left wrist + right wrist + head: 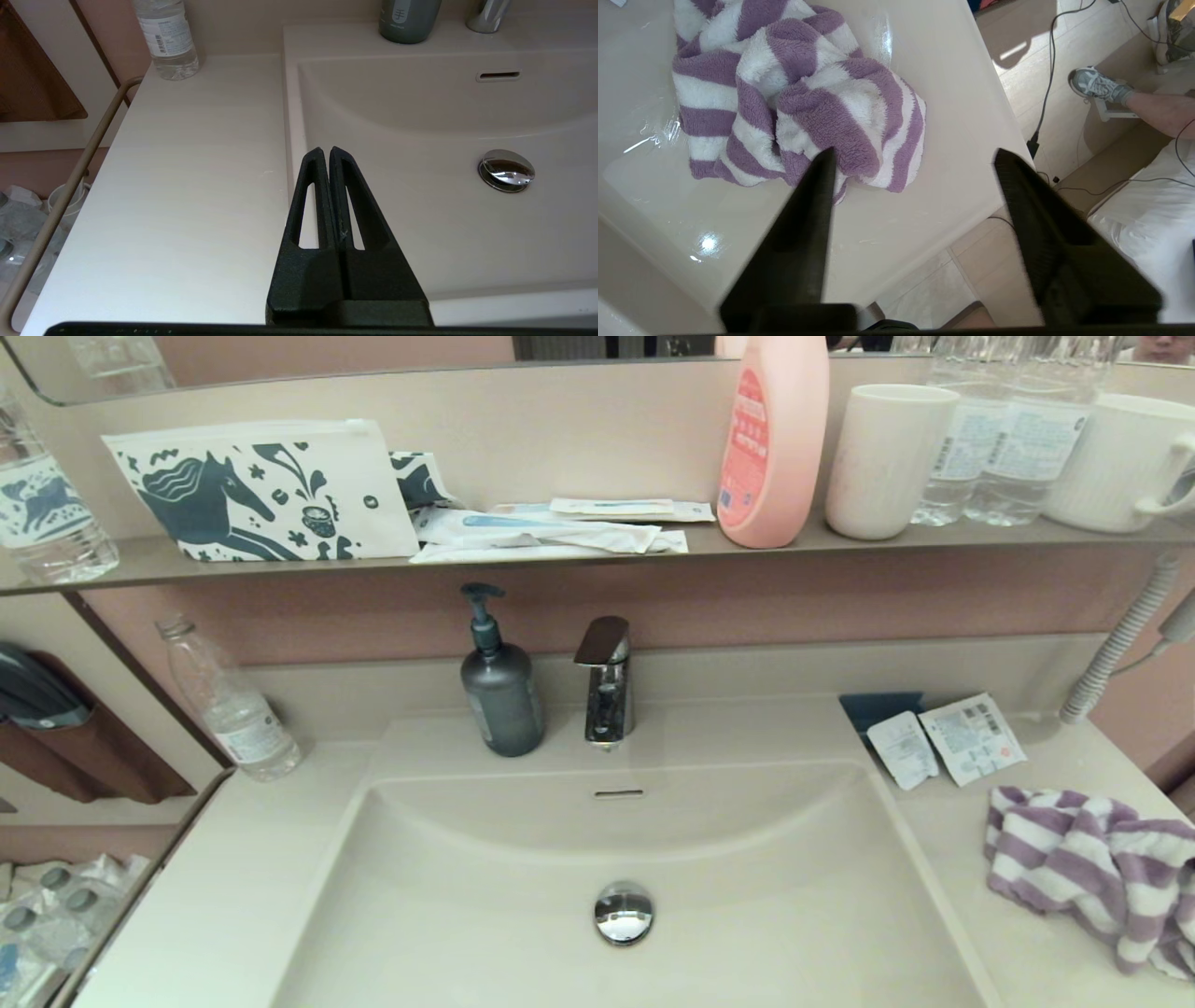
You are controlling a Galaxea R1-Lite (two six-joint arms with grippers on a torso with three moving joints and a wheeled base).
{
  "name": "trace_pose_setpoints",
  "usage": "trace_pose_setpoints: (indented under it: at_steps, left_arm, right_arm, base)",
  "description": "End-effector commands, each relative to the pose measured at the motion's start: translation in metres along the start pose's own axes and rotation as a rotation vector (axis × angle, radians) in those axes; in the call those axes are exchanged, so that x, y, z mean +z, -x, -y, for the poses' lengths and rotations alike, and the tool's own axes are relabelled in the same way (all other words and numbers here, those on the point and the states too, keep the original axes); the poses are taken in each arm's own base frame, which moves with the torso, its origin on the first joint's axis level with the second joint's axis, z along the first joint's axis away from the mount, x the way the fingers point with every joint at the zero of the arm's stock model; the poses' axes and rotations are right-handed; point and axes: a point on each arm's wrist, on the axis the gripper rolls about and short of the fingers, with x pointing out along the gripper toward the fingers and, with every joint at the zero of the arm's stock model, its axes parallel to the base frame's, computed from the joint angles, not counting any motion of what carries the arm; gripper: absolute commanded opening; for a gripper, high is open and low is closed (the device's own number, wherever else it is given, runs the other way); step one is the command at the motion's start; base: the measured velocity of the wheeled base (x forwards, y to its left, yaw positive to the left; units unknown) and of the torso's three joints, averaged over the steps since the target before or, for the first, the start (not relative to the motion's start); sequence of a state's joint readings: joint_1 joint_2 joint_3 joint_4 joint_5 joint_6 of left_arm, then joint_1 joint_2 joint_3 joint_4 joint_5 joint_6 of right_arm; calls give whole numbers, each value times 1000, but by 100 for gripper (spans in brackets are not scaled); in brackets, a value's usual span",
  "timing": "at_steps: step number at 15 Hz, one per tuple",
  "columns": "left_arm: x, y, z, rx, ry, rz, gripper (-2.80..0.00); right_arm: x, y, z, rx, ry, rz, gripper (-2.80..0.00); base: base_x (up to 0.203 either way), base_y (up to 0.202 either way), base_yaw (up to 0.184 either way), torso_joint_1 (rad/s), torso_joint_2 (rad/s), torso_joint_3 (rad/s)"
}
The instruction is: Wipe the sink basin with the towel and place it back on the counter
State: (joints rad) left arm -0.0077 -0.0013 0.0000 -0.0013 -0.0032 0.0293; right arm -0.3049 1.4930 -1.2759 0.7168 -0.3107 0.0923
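Your small purple-and-white striped terry towel (1092, 873) lies crumpled on the smooth cream-beige worktop (215, 896), to the right of the wide rectangular cream-beige sink basin (523, 915) and near the worktop's right edge. The basin holds only its shiny chrome round drain plug (624, 913) and the small overflow slot (619, 793) on its back wall.

Your right hand (910, 156) hangs above the towel's near edge with its 2 black fingers spread wide apart, gripping nothing; 1 fingertip sits over the cloth, the other over the worktop's outer edge.

Your left hand (325, 151) hovers over the basin's left rim, its 2 fingers pressed together and empty.

Just behind the towel you have 2 small white sachets (948, 742) lying flat beside a dark blue packet (878, 707). A grey pump bottle (499, 686) and a chrome tap (607, 681) stand behind the basin, and a clear plastic water bottle (229, 705) stands at the worktop's back left corner.
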Motion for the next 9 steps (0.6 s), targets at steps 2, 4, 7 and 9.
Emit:
trace_pose_setpoints:
  at_steps: [2,4,7,9]
  left_arm:
    - [0,0,0,0,0,-1,-280]
    - [0,0,0,0,0,-1,-280]
    - [0,0,0,0,0,-1,-280]
    - [0,0,0,0,0,-1,-280]
  right_arm:
    - [-9,9,3,22,-2,7,-280]
    - [-15,21,4,68,2,28,-280]
    - [-43,50,3,171,38,64,-280]
    - [-78,76,10,237,60,128,-280]
  base:
    - [0,0,0,0,0,0]
    - [0,0,0,0,0,0]
    - [0,0,0,0,0,0]
    - [0,0,0,0,0,0]
